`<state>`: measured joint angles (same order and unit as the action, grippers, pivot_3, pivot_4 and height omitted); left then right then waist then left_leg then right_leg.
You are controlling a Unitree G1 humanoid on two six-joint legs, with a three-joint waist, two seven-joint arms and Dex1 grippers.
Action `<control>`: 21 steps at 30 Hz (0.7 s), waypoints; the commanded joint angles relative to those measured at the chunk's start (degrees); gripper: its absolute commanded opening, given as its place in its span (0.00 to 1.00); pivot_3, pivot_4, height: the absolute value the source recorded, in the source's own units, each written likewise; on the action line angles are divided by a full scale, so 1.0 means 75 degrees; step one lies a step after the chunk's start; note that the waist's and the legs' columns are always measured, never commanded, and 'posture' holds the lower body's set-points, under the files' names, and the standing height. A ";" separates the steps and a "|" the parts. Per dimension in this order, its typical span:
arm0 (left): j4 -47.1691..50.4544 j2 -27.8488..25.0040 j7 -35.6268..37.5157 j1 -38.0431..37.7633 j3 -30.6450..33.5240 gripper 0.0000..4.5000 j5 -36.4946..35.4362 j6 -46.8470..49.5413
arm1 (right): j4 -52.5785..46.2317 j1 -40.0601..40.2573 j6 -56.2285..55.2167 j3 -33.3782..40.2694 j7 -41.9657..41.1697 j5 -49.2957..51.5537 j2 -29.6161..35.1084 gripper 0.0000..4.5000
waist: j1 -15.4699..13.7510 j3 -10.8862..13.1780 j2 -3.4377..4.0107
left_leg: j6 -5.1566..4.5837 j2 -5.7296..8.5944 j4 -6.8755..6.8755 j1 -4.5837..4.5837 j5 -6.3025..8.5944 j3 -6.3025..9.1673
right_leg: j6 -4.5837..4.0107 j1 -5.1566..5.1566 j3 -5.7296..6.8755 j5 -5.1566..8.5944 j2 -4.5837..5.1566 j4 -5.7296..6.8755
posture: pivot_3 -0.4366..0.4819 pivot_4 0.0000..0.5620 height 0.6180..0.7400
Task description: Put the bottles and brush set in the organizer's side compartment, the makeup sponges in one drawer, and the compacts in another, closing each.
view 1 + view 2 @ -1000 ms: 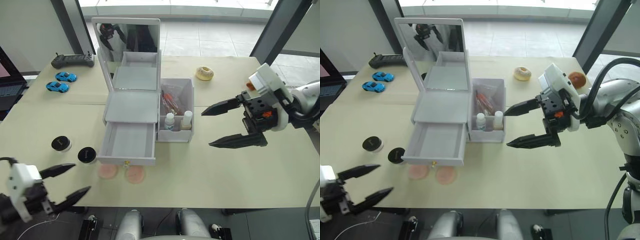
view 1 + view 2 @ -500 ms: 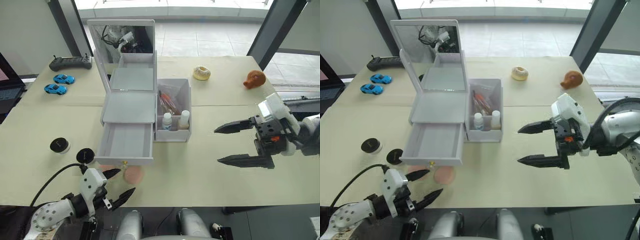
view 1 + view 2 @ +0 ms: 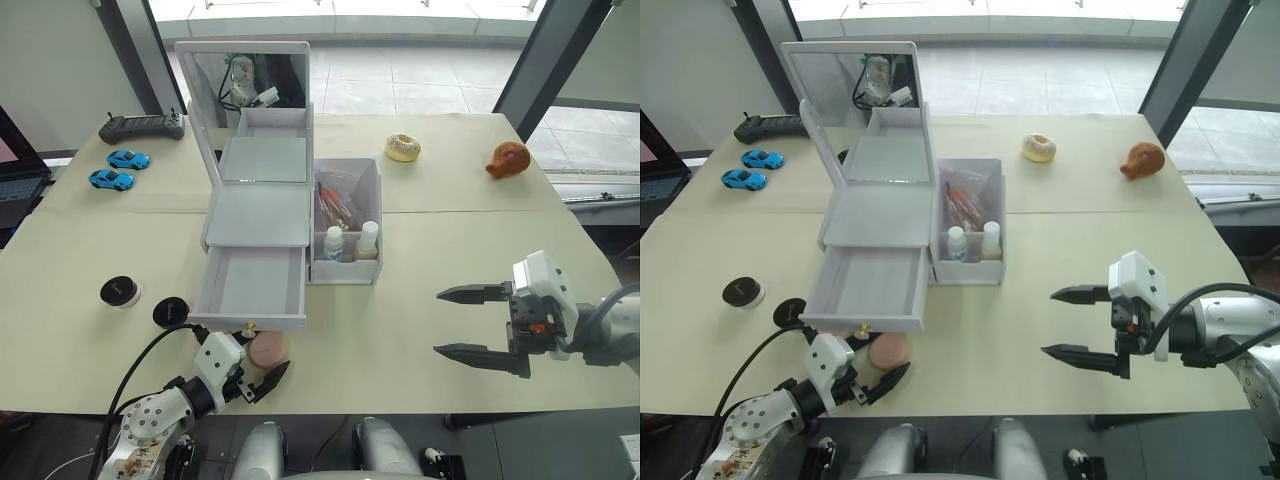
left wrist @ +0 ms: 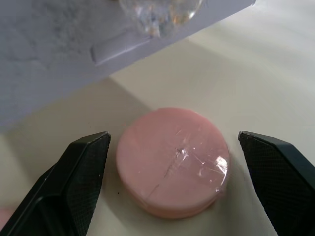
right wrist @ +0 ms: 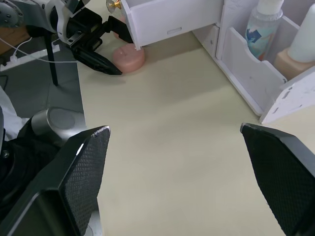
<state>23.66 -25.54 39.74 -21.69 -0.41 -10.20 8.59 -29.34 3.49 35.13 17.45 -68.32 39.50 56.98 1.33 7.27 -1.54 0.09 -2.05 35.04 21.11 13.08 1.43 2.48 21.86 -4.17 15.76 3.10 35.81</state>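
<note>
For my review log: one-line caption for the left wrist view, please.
Open left end effector straddles a pink makeup sponge on the table, just below the organizer's open drawer.

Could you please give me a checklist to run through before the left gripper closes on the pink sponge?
1. Left gripper open: ok, its fingers stand wide apart.
2. Sponge between the fingers: ok, one finger on each side, neither touching it.
3. Sponge clear of the drawer: ok, it lies flat on the table just in front of the drawer's front.
4. Drawer open to receive it: ok, pulled out and empty.
5. Second sponge located: ok, just left of the first one.
6. Right gripper out of the way: ok, open above the table, well off to the right.
</note>
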 commanded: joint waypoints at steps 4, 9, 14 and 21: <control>0.0450 -0.0251 -0.0095 0.0030 -0.0072 0.96 0.0078 0.0056 | -0.0184 0.0027 -0.0394 0.0236 0.0153 -0.0065 -0.0092 1.00 | -0.0003 -0.0001 0.0001 | 0.0000 0.0002 0.0002 -0.0002 0.0000 0.0001 | 0.0001 -0.0001 -0.0001 0.0000 0.0001 -0.0001 | 0.48 0.27 1.00; 0.0867 -0.0578 0.0177 -0.0082 0.0039 0.67 -0.0269 0.0435 | 0.0106 0.0014 -0.0586 -0.0080 0.0139 -0.0407 -0.0075 1.00 | -0.0015 -0.0002 0.0000 | 0.0000 0.0003 0.0002 -0.0002 0.0000 0.0003 | 0.0001 -0.0003 0.0000 0.0000 0.0003 -0.0002 | 0.48 0.27 1.00; 0.1250 -0.1049 0.0515 -0.0310 0.0372 0.66 -0.0736 0.0715 | 0.0151 -0.0348 -0.0643 -0.0388 -0.0043 -0.0321 -0.0092 1.00 | 0.0009 -0.0003 0.0002 | 0.0000 0.0001 0.0002 -0.0003 0.0000 0.0001 | 0.0001 0.0003 0.0000 0.0001 0.0002 0.0000 | 0.48 0.27 1.00; 0.1864 -0.1730 0.1817 -0.1860 0.1733 0.66 -0.2519 0.0880 | -0.0027 -0.1278 -0.0126 -0.1024 -0.0415 0.0302 0.0001 1.00 | 0.0100 0.0003 -0.0004 | 0.0000 -0.0012 -0.0001 -0.0004 0.0000 0.0002 | -0.0004 0.0008 0.0007 0.0003 -0.0001 0.0004 | 0.48 0.27 1.00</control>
<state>35.53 -38.02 51.21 -34.71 9.80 -26.14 16.01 -27.86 -4.96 33.38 9.77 -70.47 39.78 56.24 2.08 7.29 -1.57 0.09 -2.13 35.03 21.07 13.08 1.45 2.44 21.91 -4.11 15.79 3.10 35.85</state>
